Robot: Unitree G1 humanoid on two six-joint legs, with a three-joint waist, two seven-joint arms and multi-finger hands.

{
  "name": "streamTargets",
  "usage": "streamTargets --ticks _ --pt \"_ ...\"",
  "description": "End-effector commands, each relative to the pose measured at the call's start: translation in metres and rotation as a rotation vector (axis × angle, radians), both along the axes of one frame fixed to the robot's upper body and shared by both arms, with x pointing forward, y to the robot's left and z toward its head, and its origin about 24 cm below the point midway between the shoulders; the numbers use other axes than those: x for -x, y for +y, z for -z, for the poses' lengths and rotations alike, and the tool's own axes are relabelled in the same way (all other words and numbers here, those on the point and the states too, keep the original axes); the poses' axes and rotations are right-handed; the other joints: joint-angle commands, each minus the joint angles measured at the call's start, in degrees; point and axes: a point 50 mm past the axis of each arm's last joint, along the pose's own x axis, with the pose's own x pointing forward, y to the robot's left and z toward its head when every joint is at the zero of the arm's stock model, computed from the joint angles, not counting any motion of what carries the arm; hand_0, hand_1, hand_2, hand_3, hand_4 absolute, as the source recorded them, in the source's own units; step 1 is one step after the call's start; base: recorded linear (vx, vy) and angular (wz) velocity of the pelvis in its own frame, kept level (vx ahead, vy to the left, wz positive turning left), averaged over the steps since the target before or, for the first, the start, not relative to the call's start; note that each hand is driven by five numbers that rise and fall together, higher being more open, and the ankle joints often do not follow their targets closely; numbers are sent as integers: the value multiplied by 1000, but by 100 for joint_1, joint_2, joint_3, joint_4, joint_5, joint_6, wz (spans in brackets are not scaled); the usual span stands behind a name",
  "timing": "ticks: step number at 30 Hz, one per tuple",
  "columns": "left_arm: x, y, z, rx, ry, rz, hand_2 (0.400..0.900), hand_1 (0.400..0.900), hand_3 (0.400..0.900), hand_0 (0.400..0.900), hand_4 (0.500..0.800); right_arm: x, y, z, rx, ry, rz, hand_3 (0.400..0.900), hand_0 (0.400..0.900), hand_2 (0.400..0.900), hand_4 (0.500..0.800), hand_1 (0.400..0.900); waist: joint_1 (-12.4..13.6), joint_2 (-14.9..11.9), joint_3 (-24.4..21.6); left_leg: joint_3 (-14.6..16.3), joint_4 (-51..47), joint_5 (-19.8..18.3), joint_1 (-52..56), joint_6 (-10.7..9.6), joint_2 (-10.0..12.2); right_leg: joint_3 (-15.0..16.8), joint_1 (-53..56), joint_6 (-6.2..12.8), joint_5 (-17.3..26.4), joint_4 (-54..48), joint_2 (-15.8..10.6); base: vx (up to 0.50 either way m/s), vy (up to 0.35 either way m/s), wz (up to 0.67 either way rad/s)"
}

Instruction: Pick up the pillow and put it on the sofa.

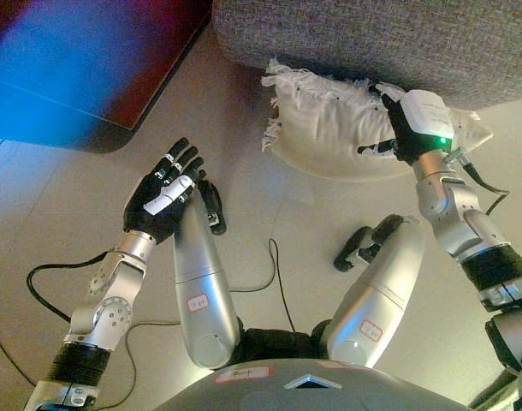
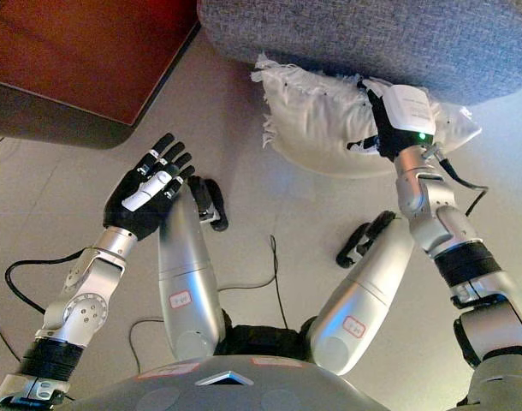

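A cream pillow (image 1: 329, 120) with a fringed edge lies on the floor, leaning against the base of the grey sofa (image 1: 372, 34). My right hand (image 1: 396, 127) rests on the pillow's right part. Its fingers are spread over the cloth and its thumb points left; they are not closed round it. The hand also shows in the right eye view (image 2: 382, 124). My left hand (image 1: 167, 197) is open with straight fingers. It is held above the bare floor to the left, well apart from the pillow.
A dark red-brown piece of furniture (image 2: 73, 60) stands at the upper left, next to the sofa's left end. Beige floor tiles (image 1: 56, 188) lie between it and the pillow.
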Motion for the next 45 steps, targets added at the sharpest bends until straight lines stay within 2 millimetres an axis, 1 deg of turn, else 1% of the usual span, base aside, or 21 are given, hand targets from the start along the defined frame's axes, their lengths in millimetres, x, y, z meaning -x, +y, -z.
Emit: streamTargets --ticks 1,6,9,12,17,18,19,20,22,26,34,37,39,43,45 --pt "-11 -14 -36 54 -202 43 900 900 900 900 800 -22 -9 -53 74 -204 90 900 900 900 800 900 332 187 -60 -699 507 -1065 426 -258 182 222 -651 -344 438 -55 134 -18 9 12" --pt "-13 -19 -38 63 -216 54 900 900 900 900 800 -34 -13 -56 112 -135 170 900 900 900 800 900 425 263 21 -722 641 -1050 354 -213 51 255 -743 -389 467 68 126 -28 9 11" --pt "-15 -22 -38 71 -215 61 900 900 900 900 800 -40 -16 -53 129 -56 222 900 900 900 800 900 486 283 22 -736 668 -1027 346 -196 7 246 -749 -406 492 80 98 -11 -3 10" --pt "-15 -24 -38 67 -211 72 900 900 900 900 800 -46 -13 -48 150 24 258 900 900 900 800 900 561 311 23 -748 701 -1006 382 -197 -5 253 -708 -418 499 127 53 19 -6 8" --pt "-15 -27 -36 60 -189 90 900 900 900 900 800 -52 -9 -39 92 233 304 900 900 900 800 900 665 355 24 -777 772 -983 404 -202 -34 276 -663 -431 485 244 5 34 -14 7" --pt "-15 -28 -35 58 -187 95 900 900 900 900 800 -52 -9 -37 73 252 305 900 900 900 800 900 678 362 24 -778 754 -961 413 -198 -44 264 -643 -436 481 252 -1 32 -8 5" --pt "-15 -29 -35 57 -184 98 900 900 900 900 800 -52 -8 -35 64 291 309 620 620 620 632 620 694 368 24 -768 742 -953 428 -198 -57 251 -620 -435 484 242 -2 30 -13 7" --pt "-15 -30 -34 57 -180 102 900 900 900 900 800 -53 -8 -33 55 311 309 400 400 400 500 400 702 373 24 -765 729 -948 440 -202 -50 244 -598 -438 493 228 -13 39 -9 5" --pt "-15 -32 -32 59 -166 103 900 900 900 900 800 -54 -8 -32 33 312 309 400 400 400 500 400 718 378 24 -771 744 -924 478 -205 -54 226 -534 -449 509 222 -21 61 9 0" --pt "-15 -34 -30 61 -161 114 900 900 900 900 800 -56 -3 -33 -27 300 288 400 400 400 500 400 732 383 24 -741 673 -890 565 -194 -68 173 -427 -446 571 109 -19 25 8 -1" --pt "-12 -34 -29 61 -143 100 900 900 900 900 800 -50 -7 -23 -96 295 283 400 400 400 500 400 714 374 24 -710 440 -782 724 -184 -11 79 -201 -435 707 -187 -81 0 0 0" --pt "-13 -33 -29 62 -139 96 900 900 900 900 800 -51 -4 -22 -183 283 271 400 400 400 500 400 710 367 24 -680 301 -731 815 -178 15 33 -103 -428 757 -330 -57 -2 -6 -3" --pt "-14 -33 -29 73 -139 99 900 900 900 900 800 -51 -1 -21 -280 279 250 400 400 400 500 400 696 350 24 -649 218 -723 896 -179 4 -43 -3 -425 832 -531 -35 -20 -9 -7" --pt "-17 -35 -30 86 -146 98 900 900 900 900 800 -52 13 -20 -509 251 159 400 400 400 500 400 642 323 24 -476 -141 -643 1135 -145 13 -213 255 -413 1050 -1077 38 -45 5 -13" --pt "-19 -37 -32 81 -158 94 900 900 900 900 800 -51 22 -21 -576 232 104 400 400 400 500 400 583 301 24 -350 -398 -575 1321 -128 29 -272 426 -393 1191 -1394 92 -30 40 -20"
